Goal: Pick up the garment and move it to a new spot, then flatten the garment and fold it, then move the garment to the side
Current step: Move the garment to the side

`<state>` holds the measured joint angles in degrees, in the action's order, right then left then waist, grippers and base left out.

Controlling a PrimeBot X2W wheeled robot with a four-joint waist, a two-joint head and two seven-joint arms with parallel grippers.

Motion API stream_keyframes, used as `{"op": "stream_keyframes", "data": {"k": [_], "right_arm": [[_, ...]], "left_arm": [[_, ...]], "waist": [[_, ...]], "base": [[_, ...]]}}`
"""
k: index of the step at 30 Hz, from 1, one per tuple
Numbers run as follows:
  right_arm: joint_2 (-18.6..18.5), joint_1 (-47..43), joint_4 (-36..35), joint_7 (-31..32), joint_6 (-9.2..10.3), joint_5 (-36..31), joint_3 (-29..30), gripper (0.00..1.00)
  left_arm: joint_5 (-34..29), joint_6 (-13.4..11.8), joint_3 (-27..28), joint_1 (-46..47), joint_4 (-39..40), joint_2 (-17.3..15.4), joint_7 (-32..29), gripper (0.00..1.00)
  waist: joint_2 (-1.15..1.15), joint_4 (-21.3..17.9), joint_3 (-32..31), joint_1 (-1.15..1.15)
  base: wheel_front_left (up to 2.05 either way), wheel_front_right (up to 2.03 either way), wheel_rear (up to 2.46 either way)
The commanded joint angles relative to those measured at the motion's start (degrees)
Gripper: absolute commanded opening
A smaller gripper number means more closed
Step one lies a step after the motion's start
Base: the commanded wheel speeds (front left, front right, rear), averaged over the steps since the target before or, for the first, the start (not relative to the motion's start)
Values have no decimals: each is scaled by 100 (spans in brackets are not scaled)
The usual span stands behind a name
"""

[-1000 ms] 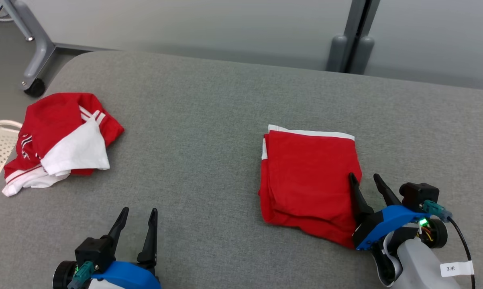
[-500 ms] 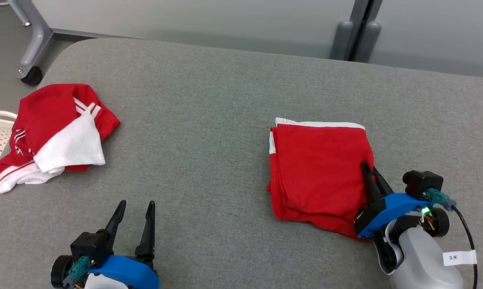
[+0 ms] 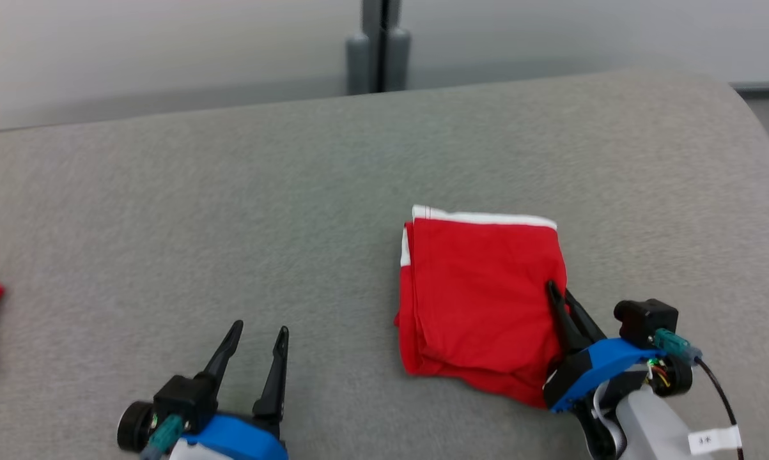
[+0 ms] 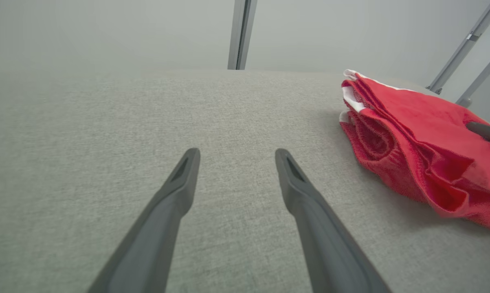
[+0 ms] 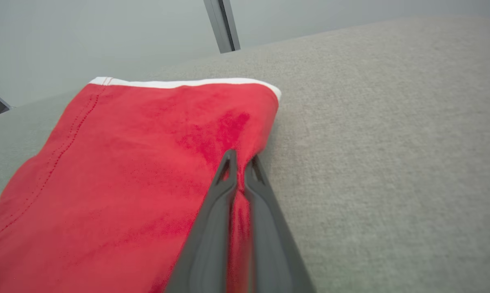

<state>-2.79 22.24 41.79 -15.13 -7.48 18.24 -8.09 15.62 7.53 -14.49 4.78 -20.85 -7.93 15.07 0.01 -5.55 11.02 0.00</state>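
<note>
Garment (image 3: pixel 480 294) edge pinched by right end effector (image 3: pixel 558 289); left end effector (image 3: pixel 261 328) spread wide, holding nothing.

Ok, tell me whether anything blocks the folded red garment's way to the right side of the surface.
Nothing visible does. The right end effector is shut on the folded red garment at its right edge, and no object lies on the grey surface to its right.

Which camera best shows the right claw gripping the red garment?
The right wrist view: the right gripper pinches the folded red garment at its edge, fabric visible between its fingers. The head view shows the grip small; the left wrist view, the garment's layered side and one fingertip.
</note>
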Motion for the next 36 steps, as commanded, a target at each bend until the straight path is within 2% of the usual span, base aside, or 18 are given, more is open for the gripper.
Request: {"op": "stream_keyframes", "data": {"k": [1, 9, 13, 16, 19, 23, 27, 31, 36], "right_arm": [[-23, -101, -71, -3, -3, 2, -41, 0], [-19, -265, -307, -3, -3, -49, -65, 0], [-19, -225, -361, -3, -3, -239, -20, 0], [-23, -60, -285, -4, -3, -734, 178, 0], [-25, 157, -114, -4, -2, -1598, 726, 0], [-27, 479, -79, 3, -2, -3068, 1950, 0], [-130, 672, -388, 261, -2, -4304, 3191, 0], [-296, 757, -838, 504, -1, -5063, 4114, 0], [-378, 841, -1451, 808, -2, -5472, 4754, 0]], "left_arm": [[-25, -7, -66, 3, 49, -16, 14, 100], [34, -7, -434, 31, 194, -111, 15, 100], [84, -7, -585, 22, 215, -207, 15, 100], [132, -7, -677, 34, 198, -273, 14, 100], [162, -7, -775, 84, 209, -389, 15, 100], [257, -7, -786, 119, 234, -548, 14, 100], [334, -7, -776, 146, 249, -657, 15, 100], [418, -7, -711, 170, 282, -760, 14, 100], [494, -7, -657, 209, 335, -827, 14, 100]], "waist": [[-1, -490, -277, 0], [-1, -1077, -149, 0], [-1, -1138, -72, 0], [-1, -1037, 6, 0], [-1, -814, 128, 0], [-1, -435, 307, 0], [-1, -47, 467, 0], [-1, 261, 620, 0], [-1, 448, 769, 0]], "base": [[0, 0, 0], [0, 0, 0], [0, 0, 0], [0, 0, 0], [0, 0, 0], [0, 0, 0], [0, 0, 0], [0, 0, 0], [0, 0, 0]]}}
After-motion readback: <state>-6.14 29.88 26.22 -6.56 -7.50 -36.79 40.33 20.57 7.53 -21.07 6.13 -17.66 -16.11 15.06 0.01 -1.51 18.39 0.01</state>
